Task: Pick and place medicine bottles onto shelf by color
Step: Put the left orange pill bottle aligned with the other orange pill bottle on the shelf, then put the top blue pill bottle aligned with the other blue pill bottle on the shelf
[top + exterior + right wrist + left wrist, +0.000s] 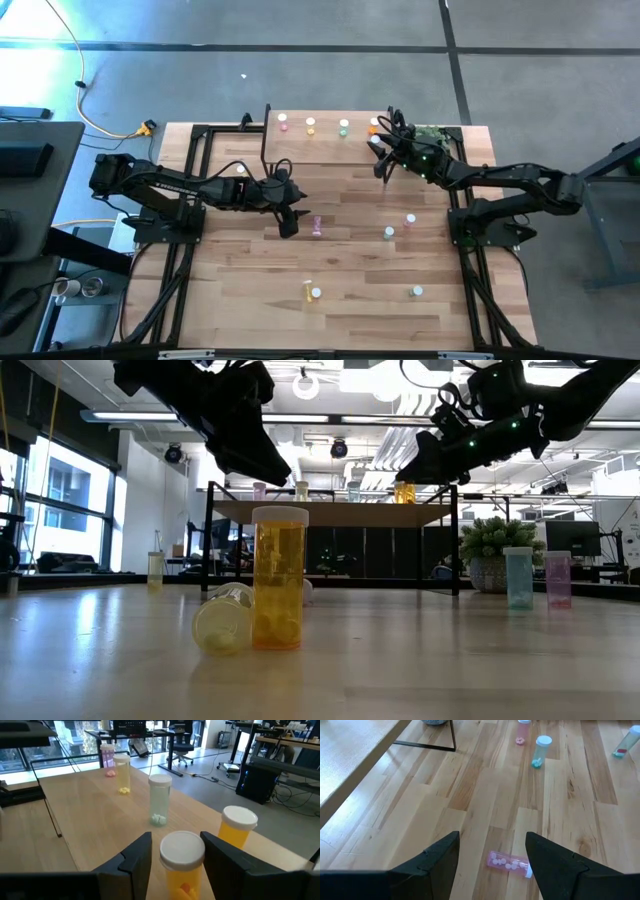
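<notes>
Where we look straight down, five white-capped bottles line the shelf and seven dot the table. In its wrist view, our right tool straddles an orange bottle, fingers apart. Our left tool gapes above a fallen pink bottle.

The light-wood bench carries the shelf at its far edge. On the shelf stand a pink, a yellow, a green and orange bottles. On the bench itself a pink bottle lies flat, others scattered nearby.
</notes>
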Controlling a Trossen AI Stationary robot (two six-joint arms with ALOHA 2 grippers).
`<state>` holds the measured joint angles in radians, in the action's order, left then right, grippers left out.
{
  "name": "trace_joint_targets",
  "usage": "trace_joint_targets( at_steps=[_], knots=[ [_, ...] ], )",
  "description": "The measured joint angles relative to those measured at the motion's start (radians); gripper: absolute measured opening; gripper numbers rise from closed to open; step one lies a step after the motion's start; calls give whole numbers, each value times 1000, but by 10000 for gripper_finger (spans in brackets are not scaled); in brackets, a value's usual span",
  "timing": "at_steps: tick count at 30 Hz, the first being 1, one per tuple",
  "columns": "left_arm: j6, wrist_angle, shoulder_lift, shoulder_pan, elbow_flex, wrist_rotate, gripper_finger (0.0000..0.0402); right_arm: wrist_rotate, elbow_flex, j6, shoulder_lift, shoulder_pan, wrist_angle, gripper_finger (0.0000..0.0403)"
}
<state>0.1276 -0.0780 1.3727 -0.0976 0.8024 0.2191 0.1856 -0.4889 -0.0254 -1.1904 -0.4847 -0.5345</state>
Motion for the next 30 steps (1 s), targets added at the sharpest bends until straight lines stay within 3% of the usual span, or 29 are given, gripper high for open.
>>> trace_joint_targets(
  at_steps=[18, 30],
  knots=[
    [0, 0, 0, 0, 0, 0, 216, 0, 0, -26, 3, 0, -67, 156],
    [0, -4, 0, 0, 0, 0, 216, 0, 0, -27, 125, 8, 9, 156]
  ],
)
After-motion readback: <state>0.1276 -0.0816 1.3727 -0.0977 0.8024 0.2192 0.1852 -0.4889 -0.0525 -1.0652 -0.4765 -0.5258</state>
